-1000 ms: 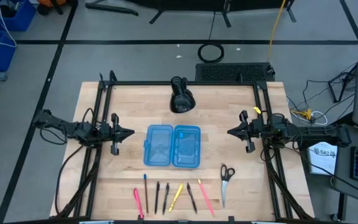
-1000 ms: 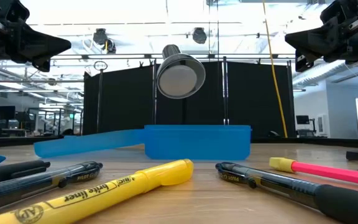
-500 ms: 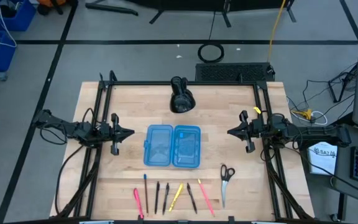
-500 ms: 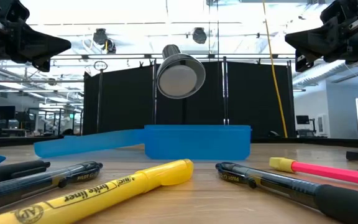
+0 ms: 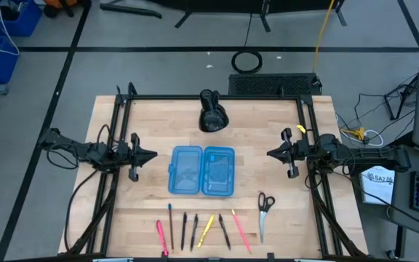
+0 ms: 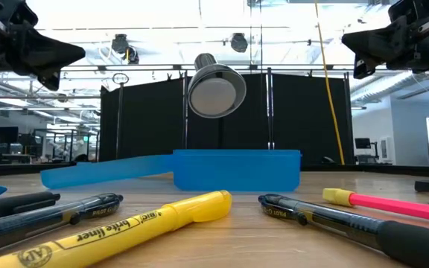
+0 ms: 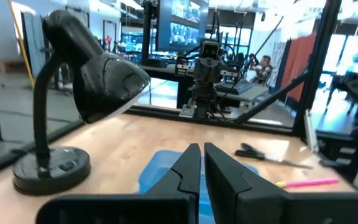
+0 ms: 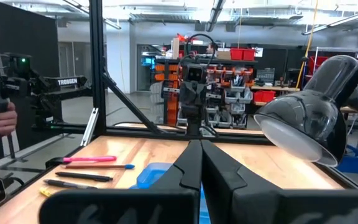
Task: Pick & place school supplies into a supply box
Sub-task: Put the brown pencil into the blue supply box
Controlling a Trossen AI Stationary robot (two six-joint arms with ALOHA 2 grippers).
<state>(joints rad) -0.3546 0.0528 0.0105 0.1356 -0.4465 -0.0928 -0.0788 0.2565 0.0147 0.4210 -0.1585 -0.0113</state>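
Note:
The supply box (image 5: 202, 171) is a translucent blue case lying open on the table's middle, both halves flat; it also shows in the low view (image 6: 237, 170). Several pens and pencils (image 5: 202, 231) lie in a row near the table's near edge, among them a yellow one (image 6: 132, 223) and a pink one (image 6: 393, 205). The scissors (image 5: 265, 211) lie to their right. My left gripper (image 5: 151, 154) hovers shut and empty left of the box. My right gripper (image 5: 270, 154) hovers shut and empty right of it. Both point at the box.
A black desk lamp (image 5: 212, 113) stands at the table's far middle, behind the box, its head turned toward the near edge. A black metal frame (image 5: 217, 97) runs along the table's far, left and right sides. Bare wood lies between the box and the pens.
My right gripper has risen a little in the low view. The box, pens and scissors have stayed where they were.

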